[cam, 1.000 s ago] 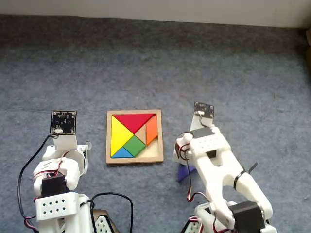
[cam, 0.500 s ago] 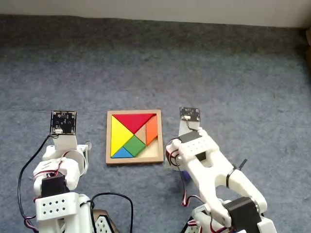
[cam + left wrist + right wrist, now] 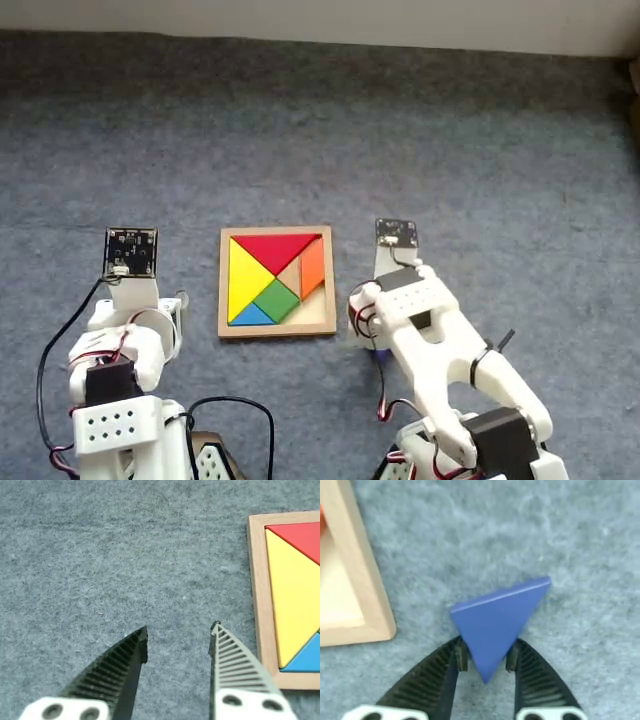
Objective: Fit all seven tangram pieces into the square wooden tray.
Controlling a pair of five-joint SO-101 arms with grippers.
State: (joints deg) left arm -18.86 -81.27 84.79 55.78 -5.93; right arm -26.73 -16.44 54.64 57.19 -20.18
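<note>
Blue triangle (image 3: 497, 612), pinched at one corner by the fingers of the right gripper (image 3: 485, 652), sits just right of the tray (image 3: 370, 595), near its near right corner, presumably bound for the space left inside. The left gripper (image 3: 178, 632) hovers left of the tray, fingers spread.

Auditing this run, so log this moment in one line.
right gripper: shut on blue triangle | left gripper: open, empty | wooden tray: corner nearest triangle unfilled

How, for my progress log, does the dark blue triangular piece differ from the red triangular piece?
The dark blue triangular piece lies on the grey carpet outside the square wooden tray; the red triangular piece sits inside it. The right gripper clamps the blue one; no gripper holds the red one. Both are flat triangles.
</note>
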